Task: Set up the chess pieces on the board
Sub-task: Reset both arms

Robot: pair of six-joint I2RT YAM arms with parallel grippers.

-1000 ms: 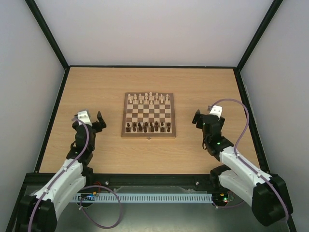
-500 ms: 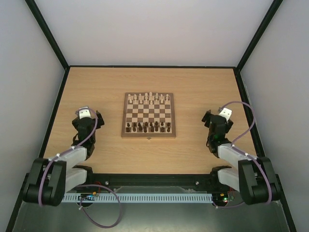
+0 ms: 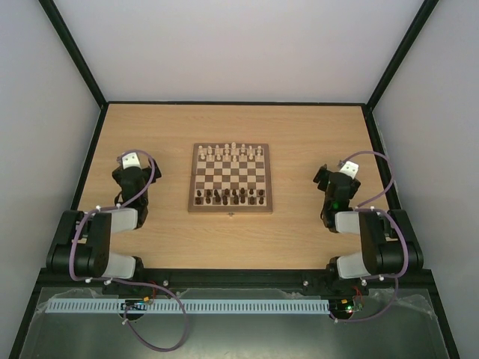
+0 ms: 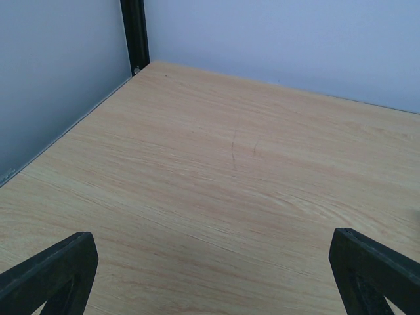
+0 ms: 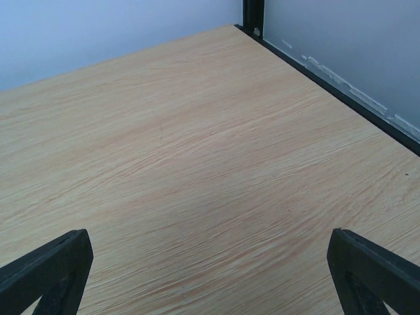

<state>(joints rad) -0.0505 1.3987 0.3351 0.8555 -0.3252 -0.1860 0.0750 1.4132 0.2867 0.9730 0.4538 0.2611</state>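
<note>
The board (image 3: 230,178) lies at the table's middle in the top view. The dark brown chess pieces (image 3: 229,197) stand in two rows along its near edge. Pale pieces (image 3: 233,152) stand along the far edge. My left gripper (image 3: 132,166) rests left of the board, folded back, well apart from it. My right gripper (image 3: 334,174) rests right of the board, also apart. Both wrist views show wide-open, empty fingers (image 4: 49,272) (image 5: 371,272) over bare table wood; the board is out of those views.
The wooden table (image 3: 314,134) has black frame rails and pale walls on three sides. The left wall and corner post (image 4: 134,33) show in the left wrist view, the right wall rail (image 5: 335,92) in the right wrist view.
Both arms have folded back toward their bases. The grippers drew slightly toward the table's far edge, the right one also away from the board. The pieces have not moved.
</note>
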